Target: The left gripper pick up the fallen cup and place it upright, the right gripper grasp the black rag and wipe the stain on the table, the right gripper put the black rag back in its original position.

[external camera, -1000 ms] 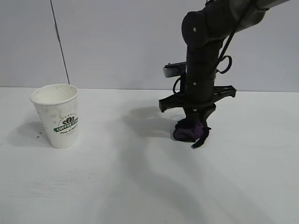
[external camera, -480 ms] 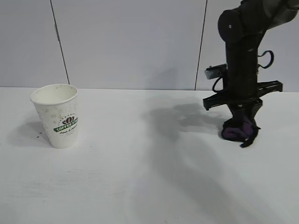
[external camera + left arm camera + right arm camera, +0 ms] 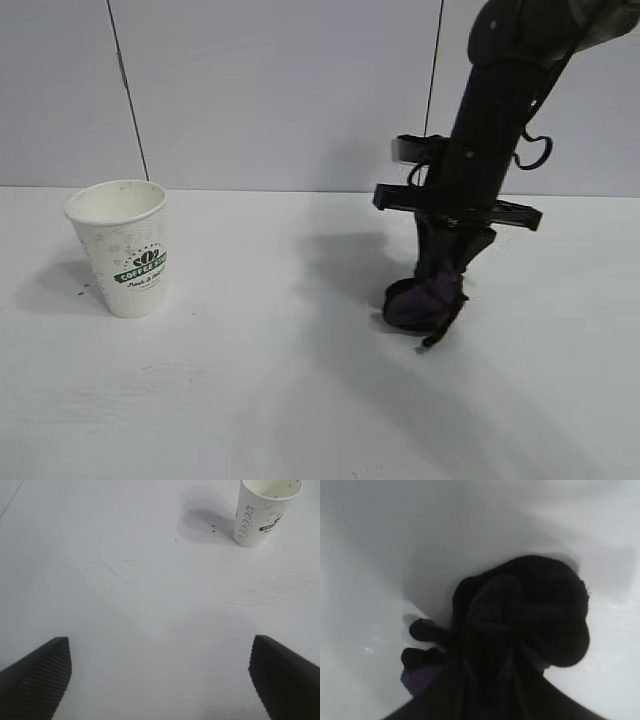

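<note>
Where the right gripper [image 3: 447,275] points steeply down at the table [image 3: 300,400], its fingers are closed on the black rag [image 3: 425,303], which bulges out below and slightly to the cup side of the fingertips. Seen from the exterior view, the rag's underside meets or nearly meets the white surface; whether it presses down cannot be told. A loose dark tail of cloth hangs from the wad on the side away from the cup. From the right wrist view, the rag [image 3: 520,625] fills the space between the fingers as a dark lumpy mass with a purple fold at its edge, and the tabletop [image 3: 380,555] lies pale around it. Relative to the cup [image 3: 124,247], the rag and right gripper stand well apart, toward the right arm's side of the table and at about the same depth. Standing upright, the cup shows its green and black logo band and an open rim. No stain can be made out near the rag. Facing the cup [image 3: 265,511] from well apart, the left gripper [image 3: 160,677] hangs with its fingers spread wide and nothing between them.
</note>
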